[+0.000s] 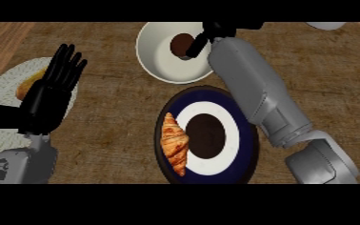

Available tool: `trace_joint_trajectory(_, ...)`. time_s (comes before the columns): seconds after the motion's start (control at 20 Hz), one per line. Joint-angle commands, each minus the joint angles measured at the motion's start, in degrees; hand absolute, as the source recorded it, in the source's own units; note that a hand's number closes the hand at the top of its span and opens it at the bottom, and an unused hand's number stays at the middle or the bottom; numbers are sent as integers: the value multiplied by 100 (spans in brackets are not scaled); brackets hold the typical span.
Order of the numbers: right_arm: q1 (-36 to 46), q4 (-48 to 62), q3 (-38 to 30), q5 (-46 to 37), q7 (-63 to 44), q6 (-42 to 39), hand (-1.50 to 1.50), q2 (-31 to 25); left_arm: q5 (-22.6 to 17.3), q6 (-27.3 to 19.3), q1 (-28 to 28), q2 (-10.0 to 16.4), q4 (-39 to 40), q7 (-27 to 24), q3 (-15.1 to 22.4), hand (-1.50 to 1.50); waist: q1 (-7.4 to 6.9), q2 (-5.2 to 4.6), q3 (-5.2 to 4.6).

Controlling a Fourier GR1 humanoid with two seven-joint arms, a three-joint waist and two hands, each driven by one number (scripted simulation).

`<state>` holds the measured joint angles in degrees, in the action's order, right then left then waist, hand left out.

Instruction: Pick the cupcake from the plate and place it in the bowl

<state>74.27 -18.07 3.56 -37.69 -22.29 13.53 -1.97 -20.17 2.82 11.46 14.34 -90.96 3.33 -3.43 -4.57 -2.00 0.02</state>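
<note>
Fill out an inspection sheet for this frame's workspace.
Surface: brown wood-grain counter.
Job's things: cupcake sits in the white bowl; dark blue plate holds a croissant.
Clutter: pale plate with tan food at left; white object at the top right edge.
Hands: right hand at the cupcake over the bowl, grip unclear; left hand open, resting at left.
Cables: nothing seen.
Surroundings: nothing seen.

At the left of the frame, the left hand [51,93] is matte black with long slim fingers, joined to a boxy grey left forearm [28,164]. On the right, the right forearm [256,88] is a smooth pale-grey rounded shell with a chunky grey elbow block [323,159]. It ends in the black right hand [211,32] at top centre.
</note>
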Motion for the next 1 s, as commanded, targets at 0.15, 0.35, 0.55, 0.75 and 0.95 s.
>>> trace_joint_trajectory(0.15, -61, -225, -924, 791, 1214, 882, -150, -21, 9, 84, -219, 9, -15, -63, -9, 0, -26, 4, 5)
trace_joint_trajectory(0.35, -44, -594, -1703, 1520, 1668, 1243, -150, -146, 59, -61, -180, -93, -47, -14, 27, 0, 108, 57, 8)
trace_joint_trajectory(0.55, -391, -431, -2018, 1740, 2284, 1533, -150, -264, -43, 97, -435, -38, -130, -130, -97, 0, 167, 96, 0)
trace_joint_trajectory(0.75, -448, -409, -2206, 1927, 2390, 1281, -150, -626, 91, 30, -435, -93, 88, -276, -150, 0, 300, 142, -2)
trace_joint_trajectory(0.95, -821, -541, -2372, 2144, 2463, 702, -150, -1260, 20, 64, -488, -3, -31, -119, -256, 0, 373, 176, -1)
